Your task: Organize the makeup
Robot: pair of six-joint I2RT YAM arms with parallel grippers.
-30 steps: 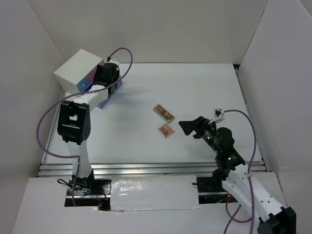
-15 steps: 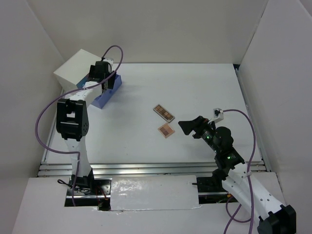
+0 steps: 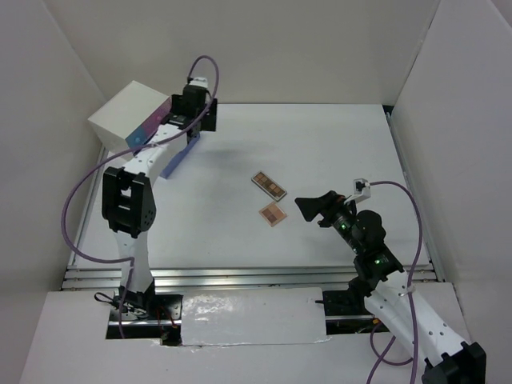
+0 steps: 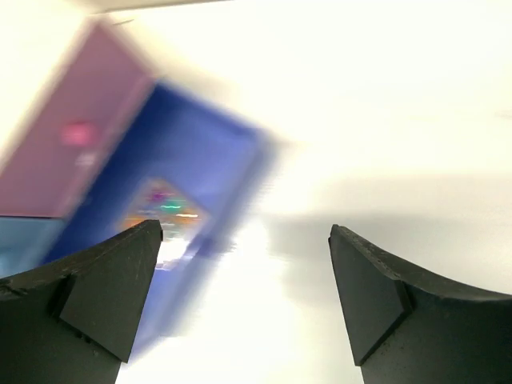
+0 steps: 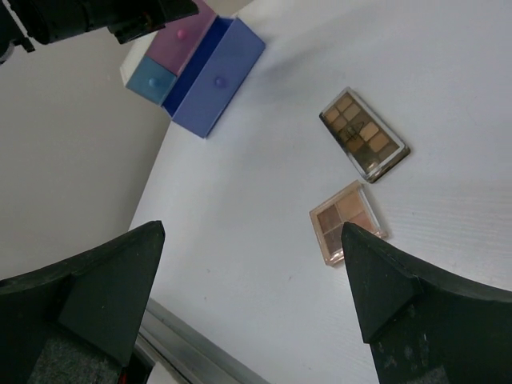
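Observation:
A long brown eyeshadow palette (image 3: 270,185) and a square tan palette (image 3: 273,214) lie flat mid-table; both show in the right wrist view, the long one (image 5: 364,134) beyond the square one (image 5: 346,222). My right gripper (image 3: 312,208) is open and empty, just right of the square palette and above the table (image 5: 252,296). My left gripper (image 3: 200,120) is open and empty at the far left, beside the pulled-out blue drawer (image 3: 172,156). The blurred left wrist view shows that gripper (image 4: 244,296) and something multicoloured (image 4: 160,204) inside the drawer (image 4: 200,152).
The white box (image 3: 128,116) with a pink drawer (image 5: 186,36) and a small blue drawer (image 5: 152,78) stands at the far left corner. White walls close in the left, back and right. A metal rail (image 3: 240,276) runs along the near edge.
My left gripper has swung from over the blue drawer to its far right side. The right arm has barely moved. The palettes lie where they were.

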